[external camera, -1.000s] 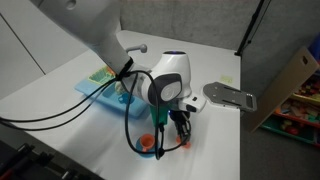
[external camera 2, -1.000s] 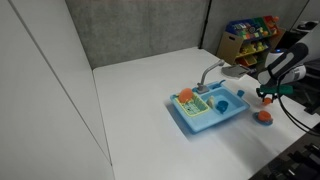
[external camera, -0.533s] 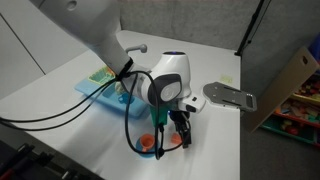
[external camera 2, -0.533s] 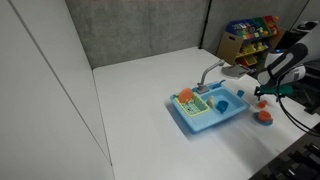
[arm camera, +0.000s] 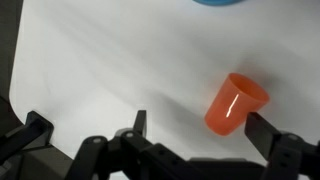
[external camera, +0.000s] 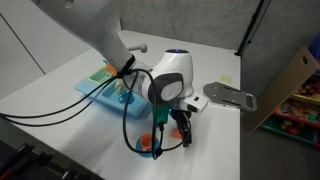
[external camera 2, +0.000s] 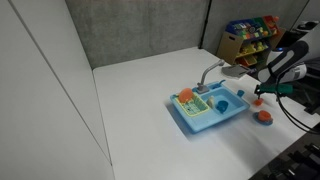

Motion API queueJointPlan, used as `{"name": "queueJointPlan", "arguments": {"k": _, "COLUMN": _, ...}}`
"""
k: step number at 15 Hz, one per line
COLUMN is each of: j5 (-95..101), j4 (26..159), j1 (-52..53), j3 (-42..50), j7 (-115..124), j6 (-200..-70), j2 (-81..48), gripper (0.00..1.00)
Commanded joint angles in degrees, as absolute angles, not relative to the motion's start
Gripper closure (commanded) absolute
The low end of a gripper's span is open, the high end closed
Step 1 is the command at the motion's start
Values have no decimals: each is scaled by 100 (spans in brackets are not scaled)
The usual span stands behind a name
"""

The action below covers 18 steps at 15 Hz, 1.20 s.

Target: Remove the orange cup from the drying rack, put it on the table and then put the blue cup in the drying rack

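Observation:
The orange cup [arm camera: 236,103] rests on the white table, free, just inside my right fingertip [arm camera: 263,131]. My gripper [arm camera: 150,130] hovers over it with the jaws wide open and nothing between them. In an exterior view the orange cup [external camera 2: 264,117] sits right of the light-blue sink unit, below my gripper [external camera 2: 261,99]. The blue cup [external camera 2: 222,104] stands in the right section of the unit. The drying rack [external camera 2: 181,111] is the left section, with a round orange plate [external camera 2: 185,97] in it. My gripper [external camera: 172,134] points down near the table's front.
A grey faucet [external camera 2: 211,72] rises behind the sink unit [external camera: 98,92]. A flat grey piece [external camera: 231,97] lies on the table beyond the arm. Black cables [external camera: 130,120] hang from the arm. A toy shelf [external camera 2: 250,35] stands off the table.
The jaws have spread from partly closed to wide open, releasing the orange cup onto the table. The arm has barely moved.

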State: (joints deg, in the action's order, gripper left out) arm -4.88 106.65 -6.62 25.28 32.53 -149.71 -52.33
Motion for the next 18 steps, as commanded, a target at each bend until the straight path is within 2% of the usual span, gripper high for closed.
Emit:
{"name": "queueJointPlan", "arguments": {"k": 1, "j5": -809, "j4": 10682, "j1": -935, "j3": 2347, "j7": 3212, "j6": -14995, "j2": -5022, "gripper": 0}}
{"name": "queueJointPlan", "arguments": {"k": 11, "j5": -1830, "j4": 10642, "j1": -1614, "j3": 1613, "j7": 2987, "j6": -15645, "j2": -4973, "gripper": 0}}
{"name": "queueJointPlan", "arguments": {"k": 12, "j5": -1684, "j4": 10615, "j1": -1369, "j3": 1857, "j7": 3160, "j6": -15614, "j2": -5153, "gripper": 0}}
{"name": "queueJointPlan", "arguments": {"k": 18, "j5": -1692, "j4": 10568, "j1": -1331, "j3": 1862, "j7": 3184, "j6": -15635, "j2": -5204, "gripper": 0}}
